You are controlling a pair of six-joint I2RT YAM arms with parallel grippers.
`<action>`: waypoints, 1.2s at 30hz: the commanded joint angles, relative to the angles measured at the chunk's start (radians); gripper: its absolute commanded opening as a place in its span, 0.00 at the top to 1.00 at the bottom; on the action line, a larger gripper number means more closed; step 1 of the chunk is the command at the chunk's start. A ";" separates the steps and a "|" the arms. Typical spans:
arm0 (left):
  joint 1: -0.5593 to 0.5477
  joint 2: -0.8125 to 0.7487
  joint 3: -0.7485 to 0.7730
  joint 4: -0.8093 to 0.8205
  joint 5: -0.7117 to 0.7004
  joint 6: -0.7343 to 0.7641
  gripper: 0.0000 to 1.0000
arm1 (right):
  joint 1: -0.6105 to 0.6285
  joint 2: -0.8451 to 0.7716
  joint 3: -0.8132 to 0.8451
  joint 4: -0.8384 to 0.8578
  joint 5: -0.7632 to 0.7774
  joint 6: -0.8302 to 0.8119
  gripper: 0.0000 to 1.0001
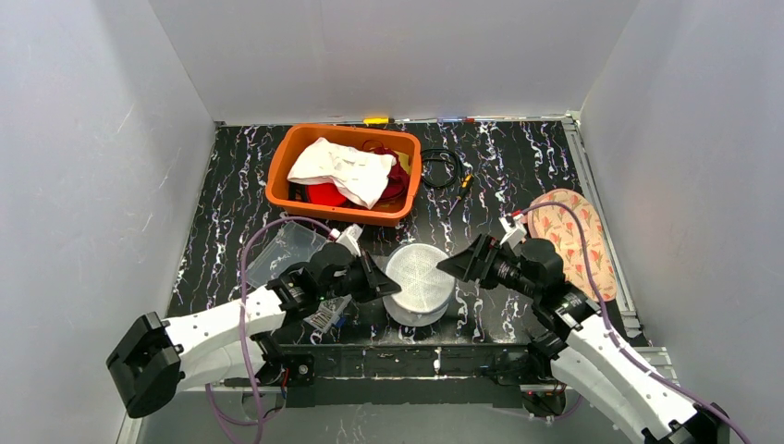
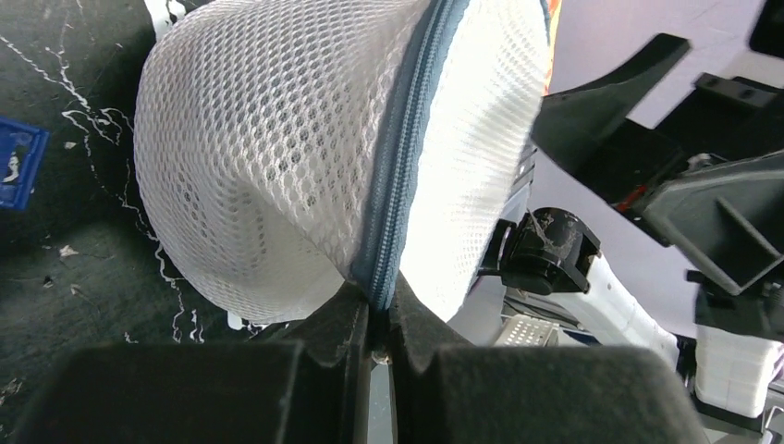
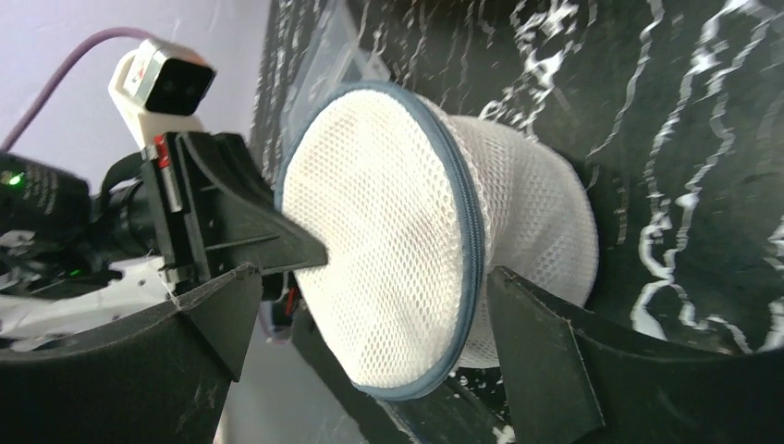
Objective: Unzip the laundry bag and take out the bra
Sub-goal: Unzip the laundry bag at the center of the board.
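Laundry bag point(image 1: 421, 282) sits on the black desk point(image 1: 518, 176), right between the two tools. It is round and white, made of net with lots of little holes. A grey-blue zipper point(image 2: 407, 148) runs around it, and the part that shows is zipped up. The left tool point(image 2: 379, 310) is pinched tight on the zipper edge, and the bag sticks out just past its tips. The right tool point(image 3: 374, 277) has its fingers wide apart. In its own camera the bag fills the gap between them. From above, its tips are just beside the bag, and I cannot tell if they touch it. Something small with black marks lies under the left arm, behind the left tool, too small to make out. Far out in front of both tools stands an orange tub point(image 1: 337, 214) with a white cloth point(image 1: 342, 169) in it. A flowery pad point(image 1: 573, 236) lies near the right tool, on its outer side.
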 commanded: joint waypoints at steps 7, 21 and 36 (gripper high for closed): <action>0.002 -0.126 0.139 -0.361 -0.239 -0.112 1.00 | 0.005 -0.061 0.163 -0.225 0.197 -0.176 0.01; 0.018 0.010 0.247 -0.449 -0.189 -0.325 1.00 | 0.125 0.096 0.328 -0.175 0.183 -0.392 0.13; 0.058 0.036 0.222 -0.404 -0.211 -0.377 1.00 | 0.561 0.117 0.200 -0.036 0.573 -0.380 0.15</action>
